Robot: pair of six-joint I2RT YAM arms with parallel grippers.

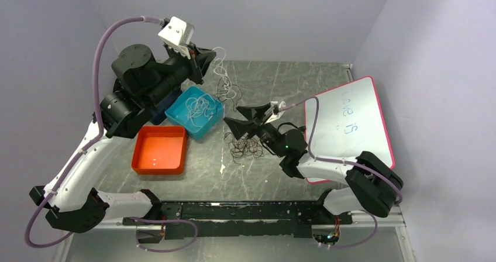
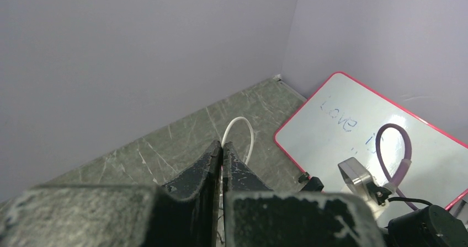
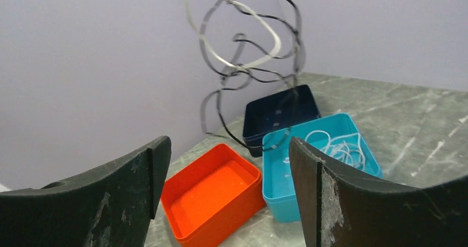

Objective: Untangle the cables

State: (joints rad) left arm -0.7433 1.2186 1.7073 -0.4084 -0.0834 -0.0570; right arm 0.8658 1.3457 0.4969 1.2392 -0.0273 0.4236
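Whitish-grey and dark hair-thin curly cables dangle from the tightly pinching left gripper, raised seemingly to loosen loops, just ahead of the right gripper, its jaws spread and empty.

We note counter: grey-green stone look, pale veins, dull sheen. Orange tray, teal tray, dark blue tray: smooth moulded plastic, slight gloss. Whiteboard: glossy white face catching glare, pink-red rim. Right fingers, left fingers: matt black, grainy, edges scuffed whitish. Cables: thin, smooth, some whitish, some dark. Left arm shell: we see glossy white plastic. Purple hose: smooth, rubbery look.
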